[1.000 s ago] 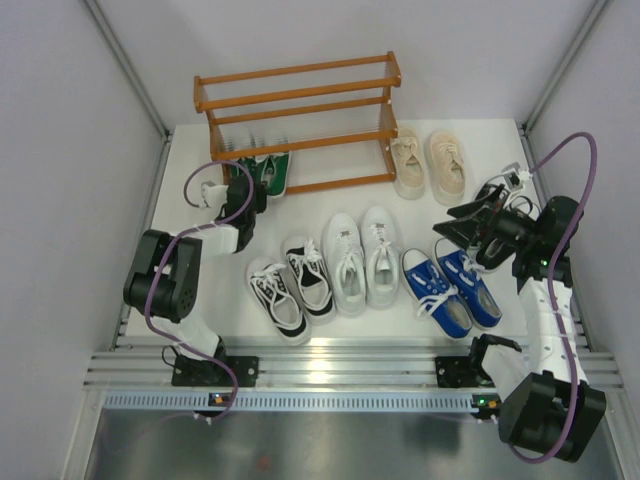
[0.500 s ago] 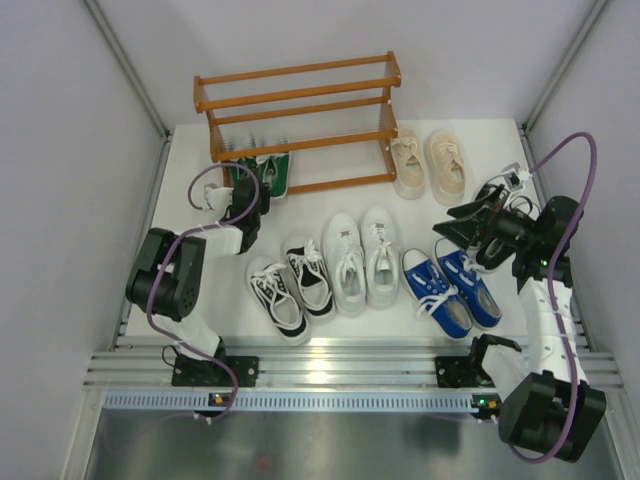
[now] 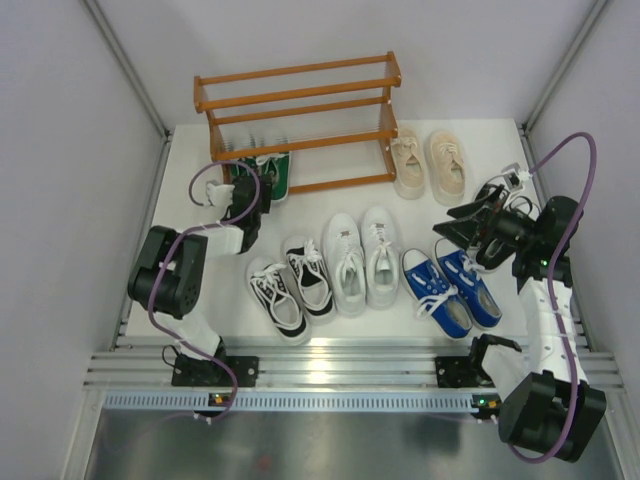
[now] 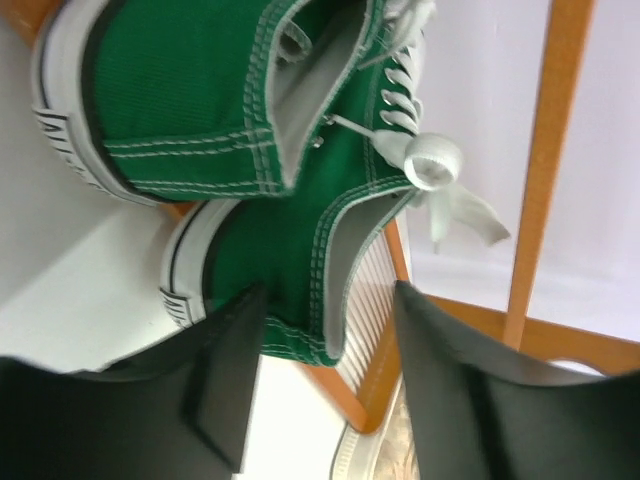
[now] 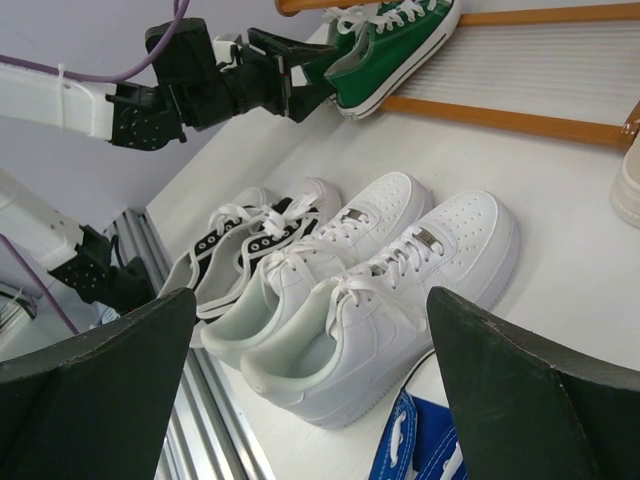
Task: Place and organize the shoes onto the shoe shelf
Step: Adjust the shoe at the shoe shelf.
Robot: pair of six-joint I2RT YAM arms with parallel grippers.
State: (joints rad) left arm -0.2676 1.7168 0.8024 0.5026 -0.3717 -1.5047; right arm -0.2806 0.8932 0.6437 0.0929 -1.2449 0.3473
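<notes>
The green shoes (image 3: 266, 172) lie side by side on the bottom rails of the shoe shelf (image 3: 296, 95), at its left end. My left gripper (image 3: 247, 193) is just behind their heels, open. In the left wrist view the nearer green shoe's heel (image 4: 290, 280) sits between the fingers (image 4: 225, 370), next to the left one and apart from the right one. My right gripper (image 3: 463, 228) hangs wide open above the blue shoes (image 3: 452, 290), holding nothing. Its wrist view looks down on the white shoes (image 5: 380, 290).
Black-and-white shoes (image 3: 290, 287), the white pair (image 3: 360, 257) and the blue pair stand in a row across the table's middle. Beige shoes (image 3: 430, 162) lie to the right of the shelf. The shelf's upper rails (image 3: 300, 70) hold nothing. White walls close in both sides.
My left gripper has opened and let go of the green shoe's heel, after nudging slightly to the right. The right arm has not moved.
</notes>
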